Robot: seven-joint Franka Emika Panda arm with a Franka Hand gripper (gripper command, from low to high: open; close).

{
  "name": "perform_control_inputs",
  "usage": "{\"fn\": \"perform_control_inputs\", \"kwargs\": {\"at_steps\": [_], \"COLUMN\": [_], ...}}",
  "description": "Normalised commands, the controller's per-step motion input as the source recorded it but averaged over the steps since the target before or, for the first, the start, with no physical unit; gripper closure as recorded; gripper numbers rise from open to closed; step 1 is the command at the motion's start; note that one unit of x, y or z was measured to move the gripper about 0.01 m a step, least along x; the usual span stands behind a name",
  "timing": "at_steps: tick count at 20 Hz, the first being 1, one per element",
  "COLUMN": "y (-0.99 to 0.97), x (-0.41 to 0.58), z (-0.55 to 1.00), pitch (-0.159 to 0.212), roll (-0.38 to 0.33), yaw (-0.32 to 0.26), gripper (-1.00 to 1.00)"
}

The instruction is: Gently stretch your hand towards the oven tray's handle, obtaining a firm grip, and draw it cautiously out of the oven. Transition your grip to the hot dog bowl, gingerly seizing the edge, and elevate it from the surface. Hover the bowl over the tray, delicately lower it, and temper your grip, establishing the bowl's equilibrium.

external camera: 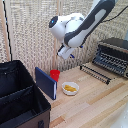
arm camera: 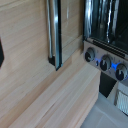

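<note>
Well below the raised pincer, the hot dog bowl sits apart.

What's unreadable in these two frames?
- Gripper: blurred in the exterior view, absent from the wrist view.
- Oven: cut off by the exterior view's right edge; the tray inside is indistinct.
- Food in the hot dog bowl: too small to identify.

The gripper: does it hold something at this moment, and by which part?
Nothing seems held. The gripper hangs in the air, apart from the hot dog bowl and the oven; whether its jaws are open cannot be told.
</note>
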Motion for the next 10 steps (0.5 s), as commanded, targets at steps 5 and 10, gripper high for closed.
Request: {"fn": "perform_control_inputs", "kwargs": {"at_steps": [5,10], "y": [-0.61,-0.6], "x": [0.139,0.141], "z": [-0.18,-0.22], "pitch": [0.012,0.019], "roll": [-0.191,-0.188], "yaw": [0.08,0.067], "gripper": [-1.0,-1.0]}}
